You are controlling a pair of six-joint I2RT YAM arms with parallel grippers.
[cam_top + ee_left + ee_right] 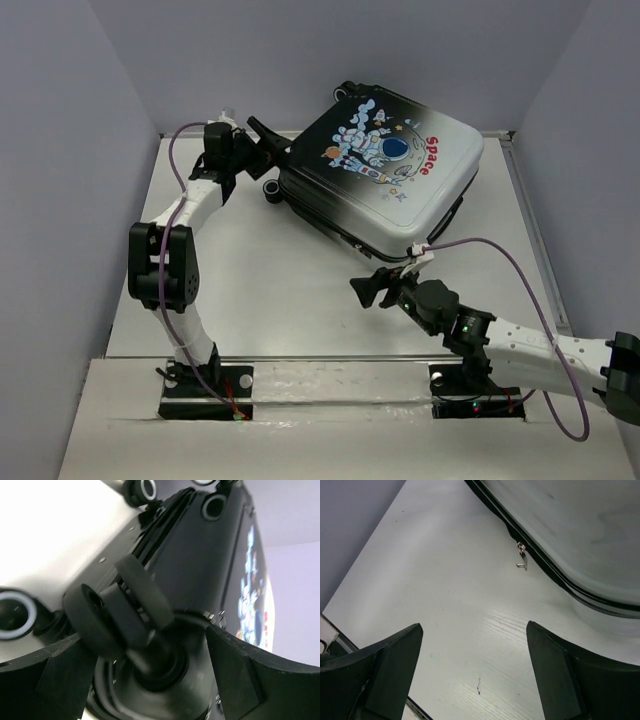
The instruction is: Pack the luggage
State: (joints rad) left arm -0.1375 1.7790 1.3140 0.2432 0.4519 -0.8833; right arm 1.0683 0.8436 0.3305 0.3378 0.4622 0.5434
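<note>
**Overhead view:** the luggage lies closed and flat on the white surface, printed shell up. It is turned diagonally in the far half, right of centre. The left tool sits at the case's left end, beside its wheels. The right tool hangs just off the case's near edge. **Left wrist view:** this shows detail hidden from above. 1 black caster stands between the 2 widely parted fingers, neither visibly pressing it, so this tool is open. The dark side wall and a sliver of the print run off to the right. **Right wrist view:** the 2 fingers stand wide apart over bare surface with nothing between them, so this tool is also open. Beyond them lie the silver shell edge, its black zip and a small metal zip pull.
</note>
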